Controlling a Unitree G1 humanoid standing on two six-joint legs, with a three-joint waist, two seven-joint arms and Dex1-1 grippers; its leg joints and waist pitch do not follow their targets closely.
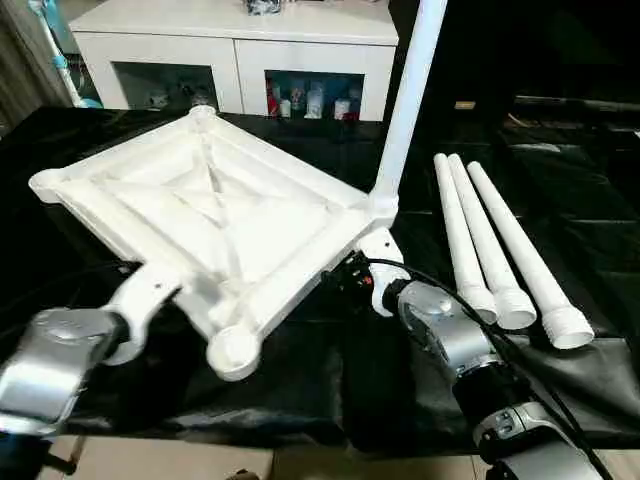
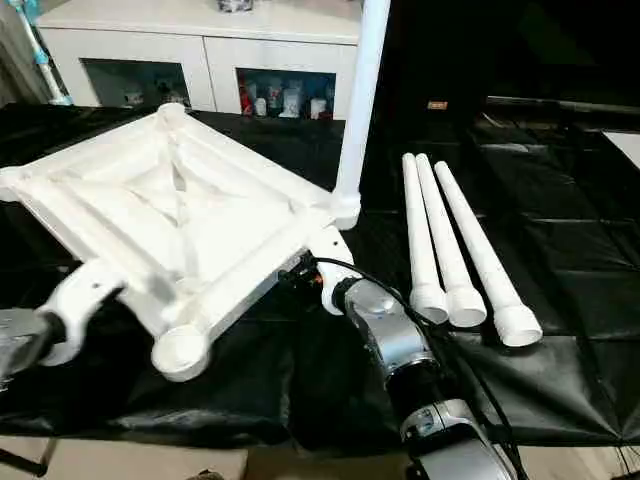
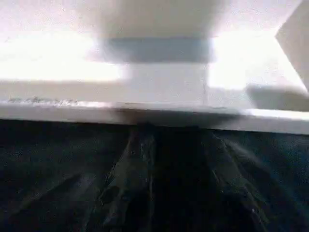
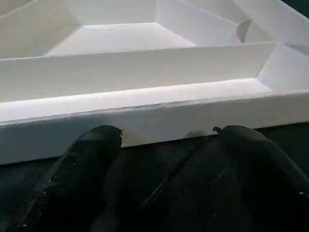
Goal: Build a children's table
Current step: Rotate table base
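- Lying upside down on the black cloth [image 1: 300,390] is the children's table top [image 1: 215,215], showing its ribbed underside and serving as landmark for every entry below.
- Standing upright in the top's right corner socket is one fitted leg [image 1: 408,100], rising out of the head views' upper edge.
- Lying loose on the cloth to the right of the top, well apart from it, are three spare legs [image 1: 500,250], side by side and nearly touching, with their wide ribbed ends pointing toward the robot.
- Facing the robot at the top's near corner is an empty round socket [image 1: 234,350]; the far and left corners are also showing open sockets.
- Resting against the top's near-left edge is the left gripper [image 3: 166,169]; its dark fingers are blurred in the wrist view, so whether they are spread or pinching cannot be told.
- Sitting at the top's near-right edge, just below the fitted leg's corner, is the right gripper [image 4: 169,140], with its two black fingers [image 4: 91,145] spread wide and their tips touching or just short of the white rim, clasping nothing.
- Standing beyond the top's far side is a white cabinet [image 1: 240,40] with small items behind glass doors.
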